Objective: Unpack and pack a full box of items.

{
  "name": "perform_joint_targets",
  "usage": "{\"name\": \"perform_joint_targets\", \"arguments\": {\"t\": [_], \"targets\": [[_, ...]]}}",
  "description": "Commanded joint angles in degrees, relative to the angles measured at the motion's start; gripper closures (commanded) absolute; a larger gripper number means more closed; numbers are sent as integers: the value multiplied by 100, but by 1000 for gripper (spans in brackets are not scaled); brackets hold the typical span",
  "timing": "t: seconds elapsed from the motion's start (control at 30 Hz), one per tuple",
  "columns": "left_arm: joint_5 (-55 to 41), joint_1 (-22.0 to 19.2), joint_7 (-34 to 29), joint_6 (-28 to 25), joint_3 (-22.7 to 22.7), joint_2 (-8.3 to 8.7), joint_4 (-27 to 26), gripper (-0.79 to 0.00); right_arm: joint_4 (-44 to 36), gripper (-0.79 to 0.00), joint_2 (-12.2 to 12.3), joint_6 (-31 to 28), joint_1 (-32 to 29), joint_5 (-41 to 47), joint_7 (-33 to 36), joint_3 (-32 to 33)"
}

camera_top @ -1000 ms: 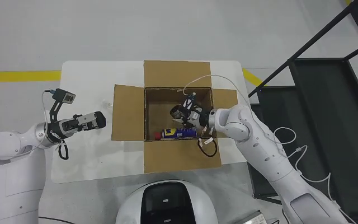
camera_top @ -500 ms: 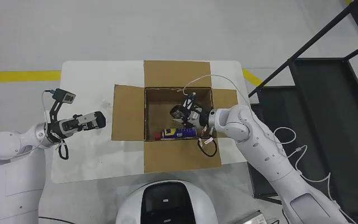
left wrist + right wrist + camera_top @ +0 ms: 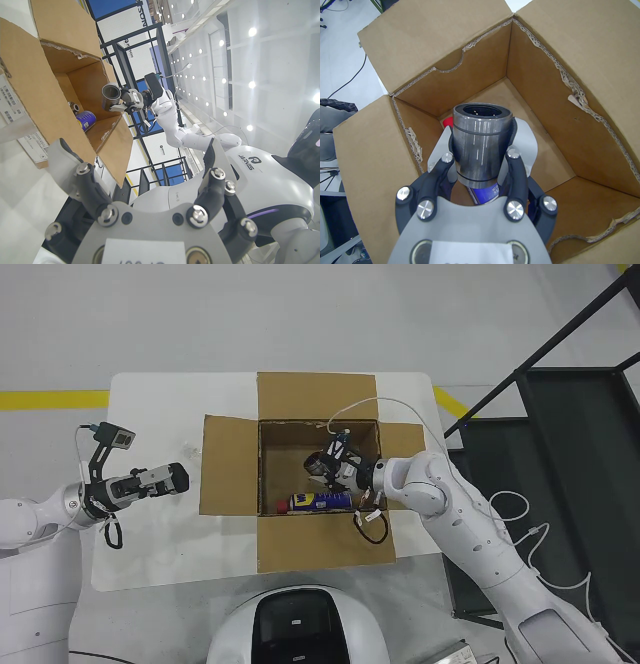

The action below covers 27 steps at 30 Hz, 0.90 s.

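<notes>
1. Now, the dark grey steel sleeve, a hollow cylinder with a groove near each end, is carried over the opening of the brown cardboard box, clear of the floor.
2. It is clamped by the right gripper. The fingers are closed onto the barrel at about mid-length, and the open bore is pointed away from the wrist.
3. The sleeve is judged heavy for its size, rigid, and smooth enough to slip. A firm hold on the side wall near the middle looks best suited. It is hardly fragile, though a drop could dent whatever lies underneath.
4. Below it, a blue spray can with a red cap is seen lying on its side on the box floor. A small silvery fitting is seen near it. A free patch of floor will be needed if the sleeve is to be set down.
5. The four flaps are spread outward, with ragged, torn edges. The walls must be cleared on any path in or out.
6. A white cable is looped over the far corner of the box. It is judged a possible snag.
7. The left gripper is held wide open with nothing in it, over the white table, apart from the box's left flap.
</notes>
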Motion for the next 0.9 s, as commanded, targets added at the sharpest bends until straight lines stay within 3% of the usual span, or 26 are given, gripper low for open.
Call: {"name": "perform_joint_targets", "arguments": {"t": [0.0, 0.27, 0.4, 0.57, 0.73, 0.87], "targets": [[0, 0, 0, 0, 0, 0, 0, -785, 0, 0, 0, 0, 0, 0, 0, 0], [0, 0, 0, 0, 0, 0, 0, -785, -115, 0, 12, -113, -55, -88, -216, 37], [0, 0, 0, 0, 0, 0, 0, -785, -555, 0, 145, -436, -596, -997, -1488, 596], [0, 0, 0, 0, 0, 0, 0, -785, -743, 0, 330, -273, -1667, -1686, -2800, 1693], [0, 0, 0, 0, 0, 0, 0, -785, -678, 0, 413, -78, -2659, -1639, -4204, 2640], [0, 0, 0, 0, 0, 0, 0, -785, -460, 0, 446, -412, -3151, -1393, -5019, 3122]]}}
